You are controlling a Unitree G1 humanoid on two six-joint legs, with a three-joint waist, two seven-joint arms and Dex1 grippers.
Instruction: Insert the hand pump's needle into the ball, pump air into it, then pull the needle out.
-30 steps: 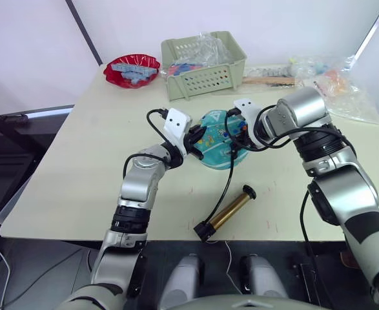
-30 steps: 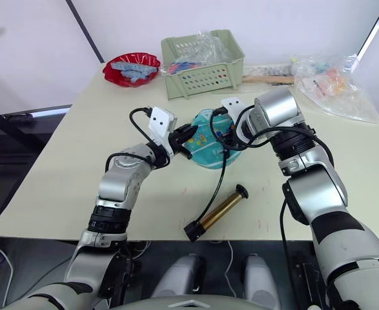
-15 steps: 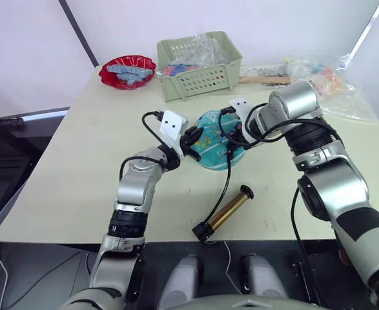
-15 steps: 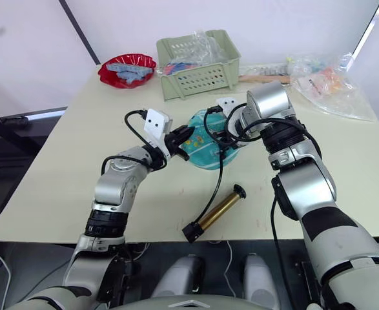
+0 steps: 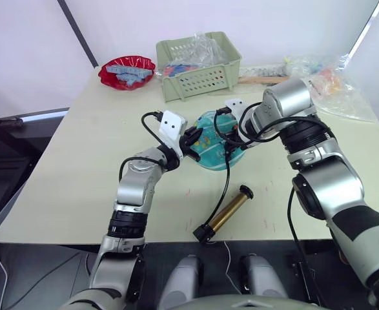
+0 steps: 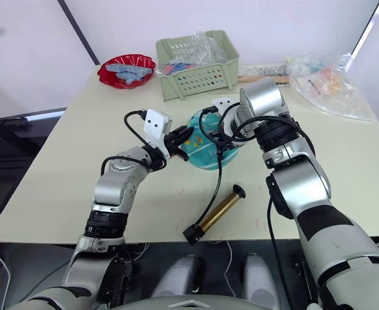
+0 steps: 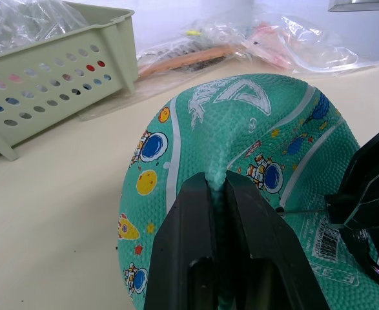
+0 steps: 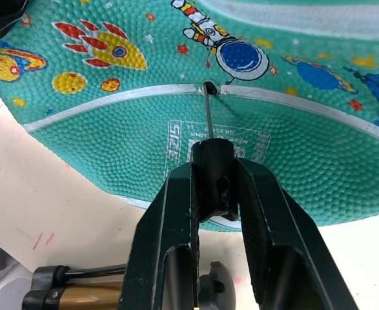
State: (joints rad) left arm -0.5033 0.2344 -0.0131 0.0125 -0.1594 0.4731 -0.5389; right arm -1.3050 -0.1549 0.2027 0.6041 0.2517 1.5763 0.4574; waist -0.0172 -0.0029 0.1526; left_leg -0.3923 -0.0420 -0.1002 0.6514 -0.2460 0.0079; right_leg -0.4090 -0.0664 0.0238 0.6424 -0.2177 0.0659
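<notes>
A: How is the ball [image 5: 213, 148] held on the left?

B: A fold of its soft, pebbled skin is pinched between the fingers of the left claw [image 7: 216, 188]. The ball is judged limp and underinflated, so it is likely to buckle rather than resist; the textured rubber should give good grip. It lies mid-table [image 5: 73, 161], in front of the green basket [image 5: 199, 63].

A: And the needle [image 8: 208, 111]?

B: Its black fitting is clamped by the right claw [image 8: 214, 177], and the tip is seen at, or just inside, the valve hole on the white stripe. The needle is judged thin and easily bent, so it is best held by the fitting and kept in line with the hole.

A: The hand pump [image 5: 226, 212]?

B: It is left lying near the table's front edge, joined by its hose. It looks light and stiff; the T-handle and barrel are the places to be gripped.
</notes>
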